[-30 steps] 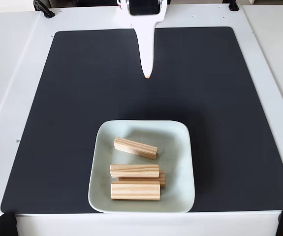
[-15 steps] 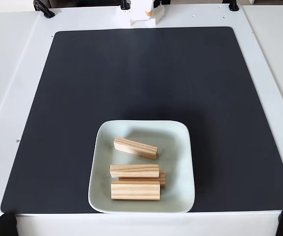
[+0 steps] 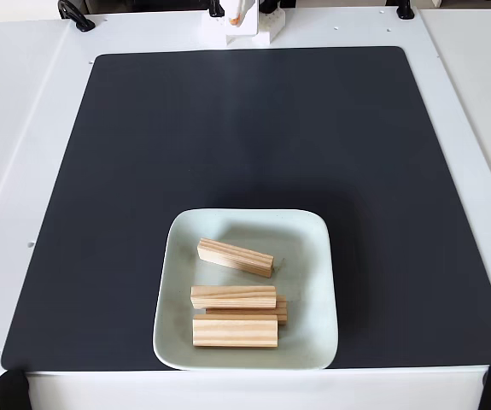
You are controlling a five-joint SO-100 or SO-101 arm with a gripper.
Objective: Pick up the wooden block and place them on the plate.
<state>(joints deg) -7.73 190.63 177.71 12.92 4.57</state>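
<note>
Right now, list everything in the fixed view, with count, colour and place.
wooden blocks: four, pale wood with grain stripes, all inside the plate; one slanted at the rear, three bunched at the front, one mostly hidden.
plate: one, pale mint-white, square, on the mat's near edge, centre.
mat: one, black, covering most of the table.
table: one, white, beneath everything.
black clamps: two, at the near corners.
hand: white with an orange tip, at the top edge, pulled in by the arm's base; open or shut unclear.

The arm (image 3: 243, 19) is white plastic — a blocky base piece at the top edge, with a small orange tip and black parts beside it.
</note>
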